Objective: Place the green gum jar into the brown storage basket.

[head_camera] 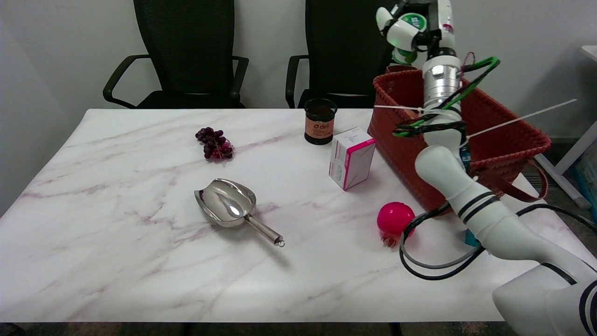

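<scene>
Nearest you: metal scoop [232,206] and pink ball [394,217] on the marble table [116,261]. Farther back, pink-white box [351,157], dark cup [320,121], grapes [214,143]. Your right hand [413,28] is up high, fingers wrapped around the green gum jar [411,29], jar tilted, white lid w/ green label facing cam. Jar's in the air above the far-left corner of the brown storage basket [508,135], not touching it. Basket sits at table's right edge, just beside the box.
</scene>
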Tool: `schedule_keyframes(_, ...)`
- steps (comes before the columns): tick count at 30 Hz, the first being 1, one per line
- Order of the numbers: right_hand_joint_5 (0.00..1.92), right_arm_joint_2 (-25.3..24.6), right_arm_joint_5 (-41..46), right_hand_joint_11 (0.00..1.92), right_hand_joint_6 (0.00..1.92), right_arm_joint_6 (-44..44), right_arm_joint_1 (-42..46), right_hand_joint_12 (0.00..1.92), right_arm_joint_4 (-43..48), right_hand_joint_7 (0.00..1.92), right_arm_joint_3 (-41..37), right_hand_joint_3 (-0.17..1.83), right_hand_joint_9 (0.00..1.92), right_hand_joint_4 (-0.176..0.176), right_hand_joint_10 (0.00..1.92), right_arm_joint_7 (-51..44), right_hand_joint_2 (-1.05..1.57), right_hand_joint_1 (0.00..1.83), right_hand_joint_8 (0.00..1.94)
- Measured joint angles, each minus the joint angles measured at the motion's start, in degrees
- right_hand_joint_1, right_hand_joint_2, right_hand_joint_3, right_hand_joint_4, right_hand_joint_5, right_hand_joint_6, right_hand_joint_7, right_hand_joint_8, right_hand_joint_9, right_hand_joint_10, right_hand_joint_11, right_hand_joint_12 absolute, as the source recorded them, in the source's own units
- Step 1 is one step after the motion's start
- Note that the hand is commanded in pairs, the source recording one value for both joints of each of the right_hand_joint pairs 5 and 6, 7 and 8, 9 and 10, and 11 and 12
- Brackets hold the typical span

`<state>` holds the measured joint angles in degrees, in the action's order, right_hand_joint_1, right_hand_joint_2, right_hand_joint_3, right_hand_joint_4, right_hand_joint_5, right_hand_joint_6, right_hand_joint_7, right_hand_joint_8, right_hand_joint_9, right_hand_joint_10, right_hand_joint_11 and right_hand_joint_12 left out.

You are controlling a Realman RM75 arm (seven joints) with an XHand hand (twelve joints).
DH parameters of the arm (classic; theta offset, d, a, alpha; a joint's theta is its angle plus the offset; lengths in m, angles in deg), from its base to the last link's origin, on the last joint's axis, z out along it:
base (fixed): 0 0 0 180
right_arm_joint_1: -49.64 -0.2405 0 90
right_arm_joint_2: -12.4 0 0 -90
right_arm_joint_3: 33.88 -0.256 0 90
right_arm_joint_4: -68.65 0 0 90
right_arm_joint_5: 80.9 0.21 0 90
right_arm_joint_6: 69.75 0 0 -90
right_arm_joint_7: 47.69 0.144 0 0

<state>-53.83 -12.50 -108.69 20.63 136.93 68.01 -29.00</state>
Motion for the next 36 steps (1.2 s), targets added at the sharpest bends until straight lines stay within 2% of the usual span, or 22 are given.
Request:
schedule_keyframes(6,1.92,1.80,0.84,1.62,1.92,2.16,2.98,1.62,0.08,1.70,-4.65,0.59,1.57,0.000,1.57,-1.03,1.57,1.29,1.70)
schedule_keyframes(15,1.92,3.55,3.49,1.59,1.92,5.13,7.02,1.59,0.83,1.66,-10.15,0.64,1.55,0.000,1.55,-7.52,1.57,1.29,1.66)
schedule_keyframes(23,1.63,4.44,11.72,1.53,1.63,7.50,9.63,1.53,2.32,1.59,-13.52,0.94,1.51,0.000,1.51,-19.51,1.57,1.23,1.59)
schedule_keyframes(31,1.53,5.28,23.60,1.50,1.53,9.34,11.47,1.50,4.25,1.56,-15.24,1.07,1.49,0.000,1.49,-33.69,1.53,1.25,1.56)
schedule_keyframes(36,1.41,5.81,31.19,1.47,1.41,10.18,12.45,1.47,5.93,1.53,-15.67,1.22,1.46,0.000,1.46,-42.91,1.42,1.30,1.53)
